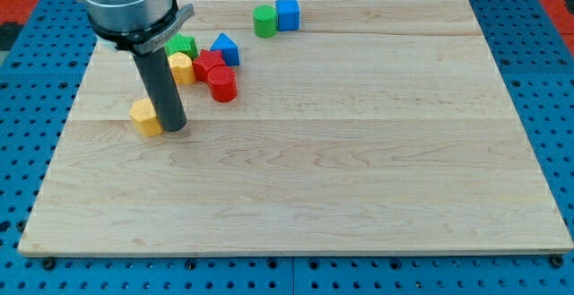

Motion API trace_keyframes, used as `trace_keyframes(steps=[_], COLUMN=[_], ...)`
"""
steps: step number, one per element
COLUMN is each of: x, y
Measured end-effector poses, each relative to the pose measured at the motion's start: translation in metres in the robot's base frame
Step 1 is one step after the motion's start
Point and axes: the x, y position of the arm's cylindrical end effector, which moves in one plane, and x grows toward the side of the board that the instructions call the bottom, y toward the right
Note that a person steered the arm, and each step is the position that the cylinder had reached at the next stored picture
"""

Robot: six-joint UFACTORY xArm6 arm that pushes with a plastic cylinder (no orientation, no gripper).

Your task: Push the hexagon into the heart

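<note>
No readable text anywhere in the camera view.

The wooden board (359, 151) shows only plain grain with no print, number or sign; the coloured blocks have bare faces, the blue perforated surface (538, 62) around the board carries no markings, and the arm's grey housing (126, 4) and dark rod show no brand or label that can be made out.
</note>
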Motion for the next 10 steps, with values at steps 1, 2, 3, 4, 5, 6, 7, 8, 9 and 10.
trace_keyframes(steps=[1,2,3,4,5,6,7,8,9,10], x=[0.029,0.031,0.021,0.019,-0.015,-0.046,-0.057,-0.033,-0.028,-0.041], y=[0.004,-0.026,-0.046,-0.046,-0.048,-0.048,-0.048,-0.069,-0.054,-0.043])
